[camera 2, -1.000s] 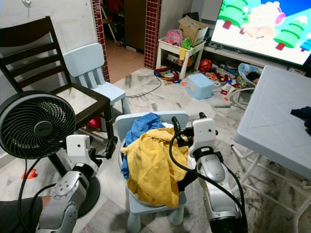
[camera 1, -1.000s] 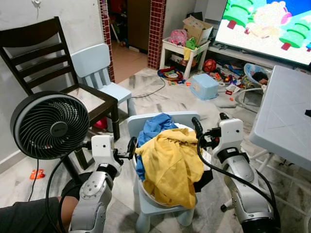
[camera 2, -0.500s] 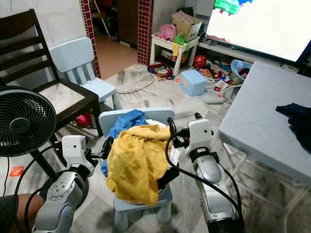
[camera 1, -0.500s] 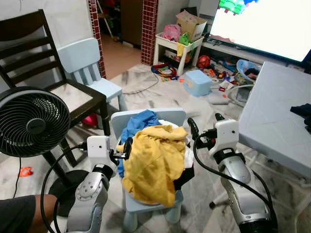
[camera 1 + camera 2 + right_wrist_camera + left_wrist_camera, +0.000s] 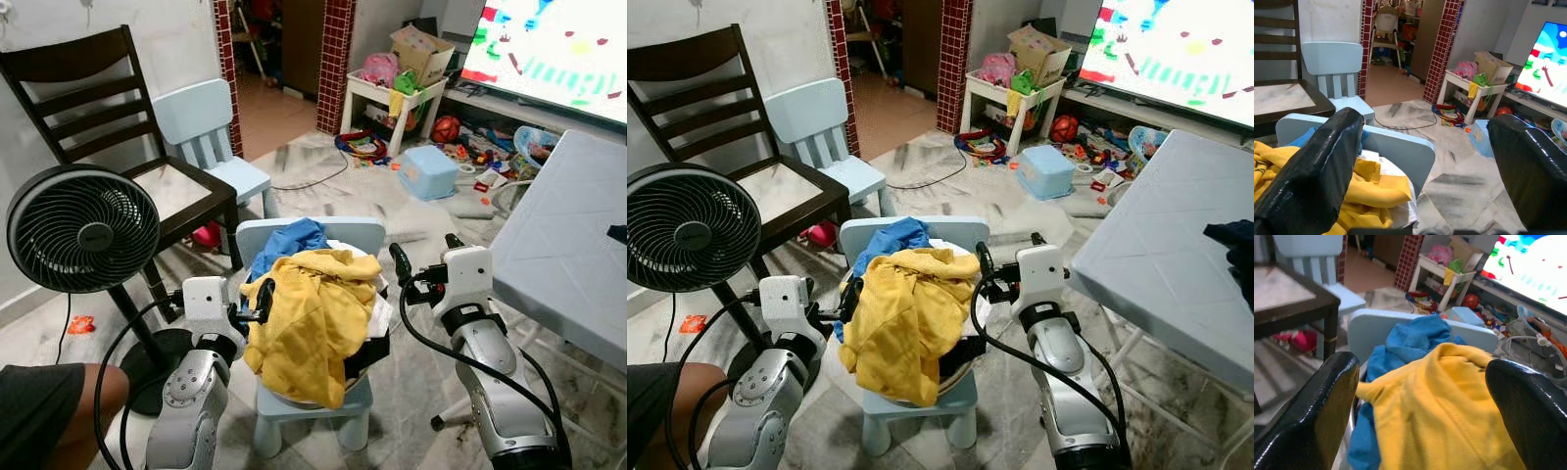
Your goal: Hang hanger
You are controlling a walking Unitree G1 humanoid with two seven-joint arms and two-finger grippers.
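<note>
While both arms are raised in front of the robot, a small light-blue chair (image 5: 312,399) stands between them, w/ a heap of clothes on its seat: a yellow garment (image 5: 315,315) on top, hanging down over the front edge, a blue garment (image 5: 287,244) behind it against the chair back, and some white and dark cloth under, at the right side. The left gripper (image 5: 263,297) is just beside the left edge of the yellow garment, maybe touching it, I cannot tell; in the left wrist view its fingers (image 5: 1312,418) stand wide apart and the yellow cloth lies between and beyond them, nothing pinched. The right gripper (image 5: 425,264) is near the right side of the heap, at about the height of the chair back; in the right wrist view its fingers (image 5: 1310,171) are also spread wide, w/ no thing between. A hanger I cannot make out anywhere, perhaps it is hidden in the clothes. At the robot's left stands a black round fan (image 5: 82,229) on a pole, behind it a dark wooden chair (image 5: 93,98) and a second light-blue chair (image 5: 208,123). At the right is the corner of a grey-white table (image 5: 568,255). Farther back, toys are scattered on the marble floor (image 5: 323,191), near a blue box (image 5: 427,172) and a small white table (image 5: 384,98), and a TV screen (image 5: 558,44) is lit. A person's knee (image 5: 54,416) shows at the bottom left corner.
</note>
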